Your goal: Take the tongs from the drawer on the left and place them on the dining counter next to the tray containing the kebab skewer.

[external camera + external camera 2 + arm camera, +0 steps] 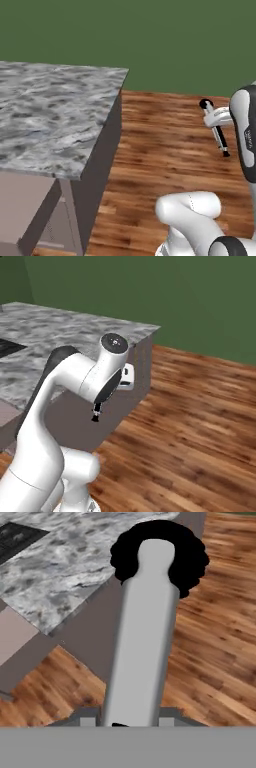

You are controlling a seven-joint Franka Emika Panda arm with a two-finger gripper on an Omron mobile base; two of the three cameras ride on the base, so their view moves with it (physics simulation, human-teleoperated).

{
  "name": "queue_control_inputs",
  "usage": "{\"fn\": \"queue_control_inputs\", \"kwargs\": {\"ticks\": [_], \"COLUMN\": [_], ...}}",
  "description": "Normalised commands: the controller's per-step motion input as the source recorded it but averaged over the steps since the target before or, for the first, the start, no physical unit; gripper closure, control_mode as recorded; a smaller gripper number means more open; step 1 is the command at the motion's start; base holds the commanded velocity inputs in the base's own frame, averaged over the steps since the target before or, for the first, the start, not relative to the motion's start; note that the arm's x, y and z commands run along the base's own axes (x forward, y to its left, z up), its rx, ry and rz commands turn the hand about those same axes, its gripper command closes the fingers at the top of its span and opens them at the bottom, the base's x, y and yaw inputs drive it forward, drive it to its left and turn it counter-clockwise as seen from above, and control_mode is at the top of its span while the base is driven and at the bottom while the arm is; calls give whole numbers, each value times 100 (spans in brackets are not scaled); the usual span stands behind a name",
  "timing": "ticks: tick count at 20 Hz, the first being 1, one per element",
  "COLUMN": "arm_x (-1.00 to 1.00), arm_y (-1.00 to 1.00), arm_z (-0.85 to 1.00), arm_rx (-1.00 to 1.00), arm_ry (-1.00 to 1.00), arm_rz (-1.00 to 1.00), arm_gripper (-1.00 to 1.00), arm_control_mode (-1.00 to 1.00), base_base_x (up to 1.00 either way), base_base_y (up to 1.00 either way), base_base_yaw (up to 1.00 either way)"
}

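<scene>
My gripper (127, 721) is shut on the tongs (145, 637), slim and silvery-white with a black scalloped end pointing away from the hand. From the left base camera the tongs (215, 129) hang tilted above the wooden floor, gripped near their upper black end by the gripper (216, 119). Their lower black tip (95, 417) peeks out under my forearm. The marble dining counter (50, 115) (55, 331) (65, 567) lies left of the gripper, which is off its corner and not over the top. The drawer is partly in view and the kebab skewer is out of view.
A dark flat patch (20, 537) (7, 346) lies on the counter's far left part. The counter's taupe side wall (100, 165) drops to a wooden floor (170, 150). A green wall (175, 40) stands behind.
</scene>
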Motion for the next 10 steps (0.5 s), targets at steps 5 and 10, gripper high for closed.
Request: {"fn": "queue_control_inputs", "kwargs": {"ticks": [5,10], "arm_x": [0,0], "arm_y": [0,0], "arm_z": [0,0], "arm_rx": [0,0], "arm_ry": [0,0], "arm_rz": [0,0], "arm_gripper": [100,100], "arm_control_mode": [100,100], "base_base_x": [-47,-39], "base_base_y": [-20,-10], "base_base_yaw": [84,88]}}
